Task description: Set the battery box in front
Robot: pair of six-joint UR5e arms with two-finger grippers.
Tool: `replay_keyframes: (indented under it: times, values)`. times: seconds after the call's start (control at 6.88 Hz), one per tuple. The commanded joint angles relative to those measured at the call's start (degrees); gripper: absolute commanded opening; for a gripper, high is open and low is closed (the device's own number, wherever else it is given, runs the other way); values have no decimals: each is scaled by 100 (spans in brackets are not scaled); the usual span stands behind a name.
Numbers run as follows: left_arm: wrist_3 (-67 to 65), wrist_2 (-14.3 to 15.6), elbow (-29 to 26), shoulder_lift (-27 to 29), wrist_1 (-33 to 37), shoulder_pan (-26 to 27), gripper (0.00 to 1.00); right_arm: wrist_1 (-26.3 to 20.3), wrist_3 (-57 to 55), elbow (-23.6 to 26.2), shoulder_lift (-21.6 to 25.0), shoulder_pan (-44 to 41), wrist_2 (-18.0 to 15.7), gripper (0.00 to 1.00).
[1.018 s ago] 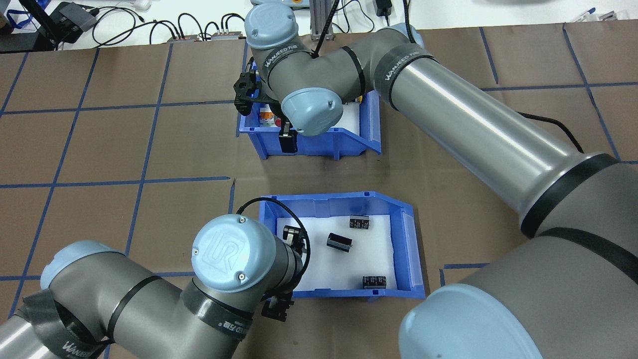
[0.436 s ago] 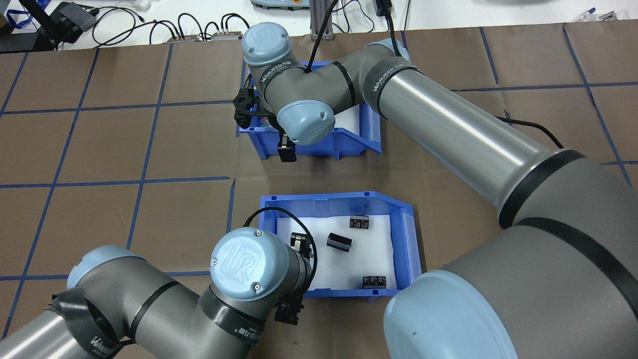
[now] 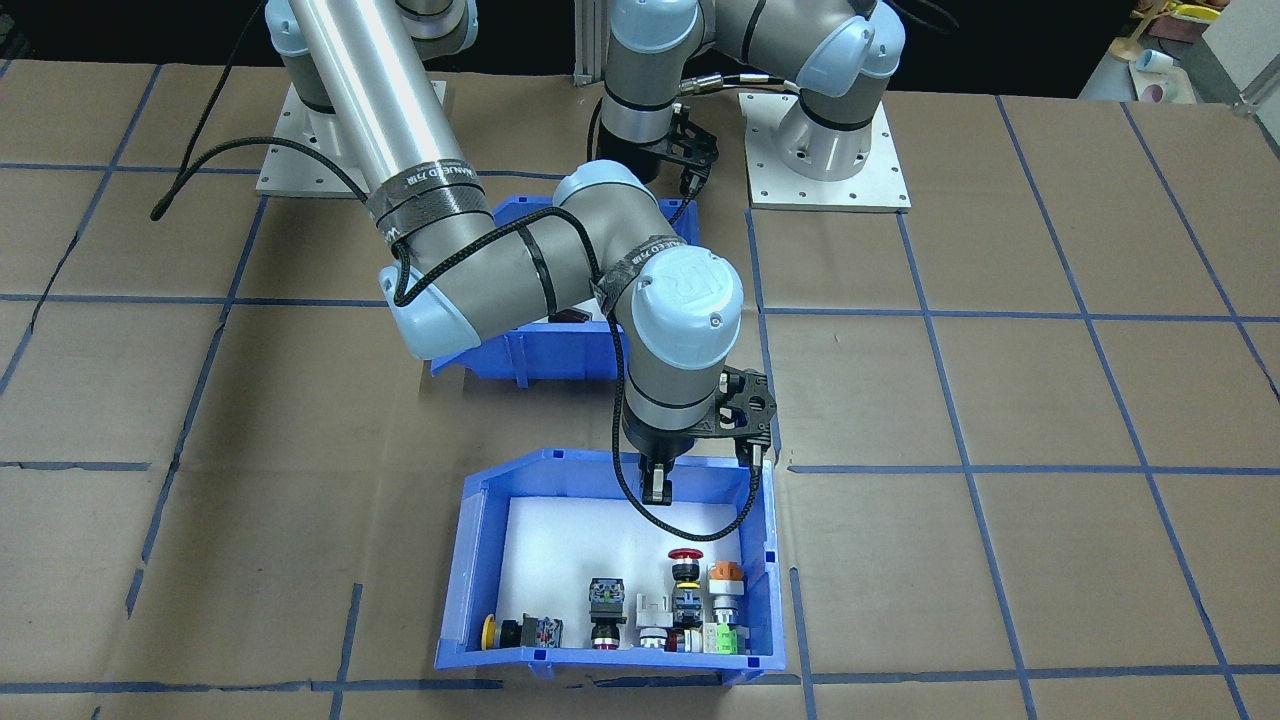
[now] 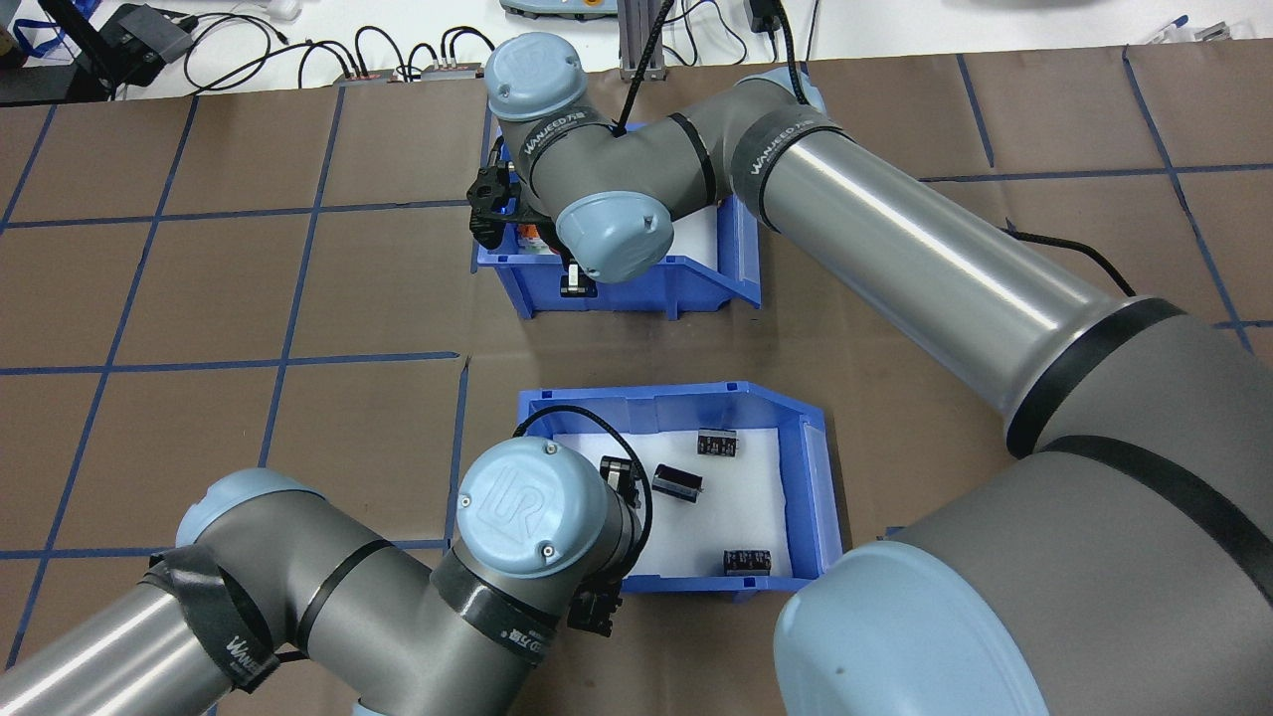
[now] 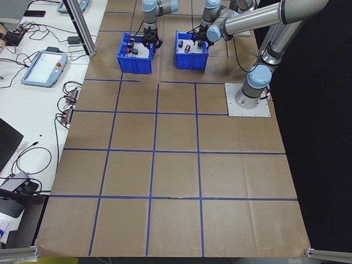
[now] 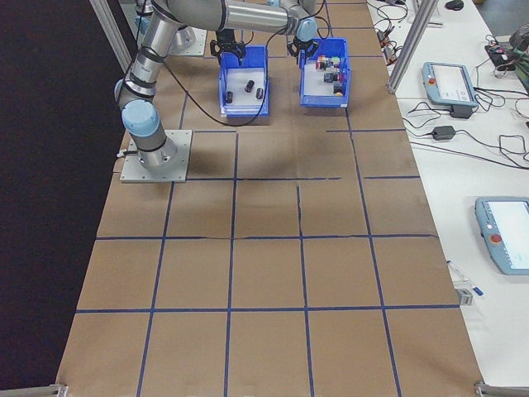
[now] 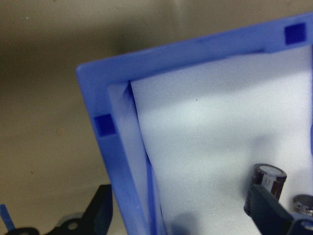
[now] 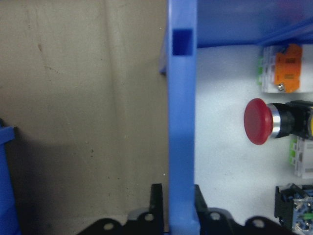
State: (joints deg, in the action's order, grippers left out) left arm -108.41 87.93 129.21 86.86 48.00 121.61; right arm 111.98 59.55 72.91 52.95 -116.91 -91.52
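Note:
The battery box (image 4: 811, 477) is the blue bin nearer the robot, with a white foam floor and three dark batteries (image 4: 678, 483). My left gripper (image 7: 181, 196) is open astride the box's near wall (image 7: 122, 186) by a corner. One finger is outside over the table and the other inside beside a battery (image 7: 270, 178). In the overhead view both its fingers show beside the wrist. The second blue bin (image 3: 478, 540), with coloured push-buttons (image 3: 685, 560), lies farther from the robot. My right gripper (image 8: 177, 196) is shut on that bin's wall (image 8: 182, 122).
Brown paper with blue tape lines covers the table (image 4: 199, 298). Cables and small devices (image 4: 398, 60) lie along the far edge. The arm base plates (image 3: 825, 150) stand close behind the battery box. Pendants (image 5: 44, 69) rest on the side bench.
My left wrist has moved right along the battery box's near wall. The right arm's elbow shifted a little while its gripper stayed at the button bin. Neither bin has visibly moved.

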Motion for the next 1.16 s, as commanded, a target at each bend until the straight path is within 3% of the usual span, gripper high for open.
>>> replay_keyframes:
  times: [0.0,0.15,0.29,0.44,0.73,1.02]
  values:
    - [66,-13,-71,103,25,30,86,-18,56,-284,83,80,-23,6]
    - [66,-4,-80,111,34,30,80,-53,431,-277,162,194,-67,5]
    - [66,-30,-80,172,34,30,64,-114,722,-251,302,412,-172,5]
    - [66,-22,-89,173,-18,30,34,-124,1029,-155,460,667,-182,5]
    - [31,-161,-80,182,-10,30,0,-124,1687,414,942,1316,-182,5]
    - [4,-93,-254,7,121,3,0,-115,2504,1030,1514,2019,-190,5]
